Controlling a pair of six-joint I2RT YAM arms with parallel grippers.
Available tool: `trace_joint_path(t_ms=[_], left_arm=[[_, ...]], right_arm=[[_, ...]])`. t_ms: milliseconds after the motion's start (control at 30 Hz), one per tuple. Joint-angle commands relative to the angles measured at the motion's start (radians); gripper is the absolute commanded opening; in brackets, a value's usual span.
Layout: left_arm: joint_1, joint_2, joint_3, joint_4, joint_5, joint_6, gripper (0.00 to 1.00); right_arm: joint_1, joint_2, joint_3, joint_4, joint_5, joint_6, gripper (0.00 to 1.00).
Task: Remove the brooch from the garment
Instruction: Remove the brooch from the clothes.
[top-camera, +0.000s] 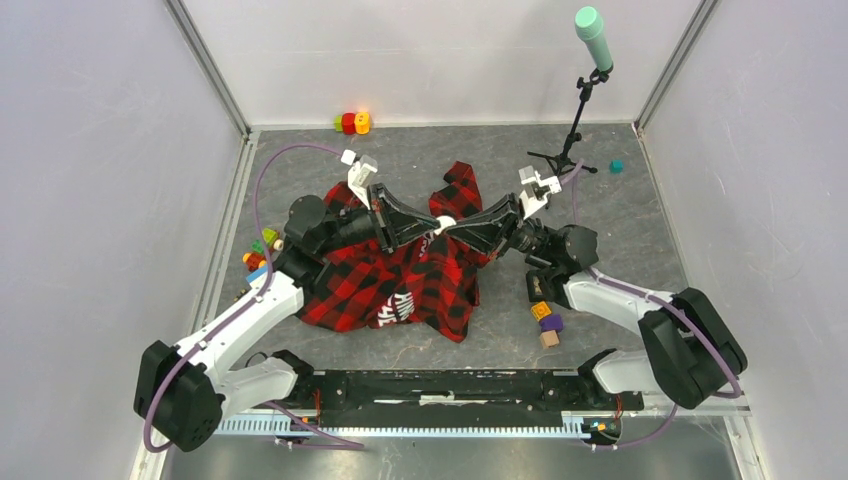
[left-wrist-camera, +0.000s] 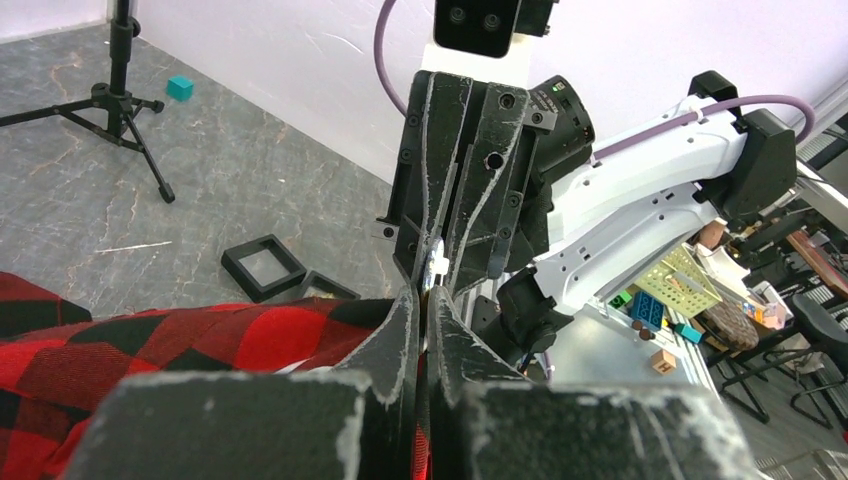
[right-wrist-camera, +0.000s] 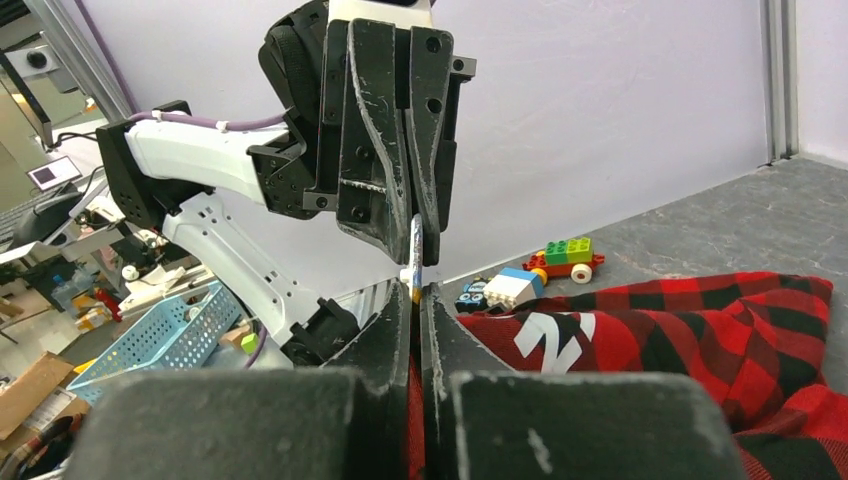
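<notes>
Flannel in red-and-black buffalo check, a shirt (top-camera: 400, 285) with white block letters, lies crumpled in the middle of the grey mottled tabletop (top-camera: 640, 230). Over its far folds the two arms meet tip to tip. The left claw (top-camera: 432, 228) and the right claw (top-camera: 452, 226) each have their fingers pressed together, pinching the small pale flat brooch (top-camera: 441, 222) from opposite sides.

From above, the brooch is only a white speck between black fingertips. The left wrist view shows it as a pale bit nipped in the right claw's tips, just over the left claw's own closed fingers, with the shirt's cloth right beneath. Whether it is pinned to that cloth cannot be told. The right wrist view shows it edge-on: a thin pale sliver with a yellow spot at its lower end, running from the left claw's tips into the right claw's. It also shows part of the white lettering on the shirt.

A black tripod stand (top-camera: 568, 152) at the far right carries a mint-green foam-topped microphone (top-camera: 595, 35), with a teal cube (top-camera: 616, 166) to its right. Two black square frames (left-wrist-camera: 262, 268) lie right of the shirt. Coloured toy bricks (top-camera: 352, 122) sit by the far wall. Pale lilac walls (top-camera: 450, 50) enclose three sides, and a black rail (top-camera: 450, 385) runs along the near edge.
</notes>
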Motion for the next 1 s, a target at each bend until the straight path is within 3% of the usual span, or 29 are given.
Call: trace_joint_path(t_ms=[0,133,233,300,400,600,967], left_arm=[[-0.008,0.001,0.06,0.036,0.05,-0.026,0.06],[-0.008,-0.007,0.076,-0.044,0.092,-0.002,0.25],[-0.009,-0.021,0.083,-0.115,0.116,0.029,0.32],[-0.008,-0.023,0.096,-0.168,0.138,0.057,0.32],[-0.008,-0.025,0.127,-0.277,0.153,0.106,0.23],[-0.007,-0.063,0.189,-0.486,0.15,0.235,0.24],[-0.005,-0.103,0.241,-0.713,0.198,0.375,0.23]], right_arm=[[0.007,0.016,0.074,0.025,-0.066,0.005,0.0],[-0.011,0.033,0.125,-0.058,-0.175,0.024,0.0],[-0.021,0.042,0.16,-0.124,-0.264,0.025,0.0],[-0.021,0.049,0.195,-0.23,-0.313,-0.017,0.0],[-0.026,0.047,0.244,-0.453,-0.33,-0.151,0.0],[-0.029,0.04,0.359,-0.815,-0.334,-0.399,0.0],[-0.032,0.037,0.443,-1.009,-0.352,-0.53,0.0]])
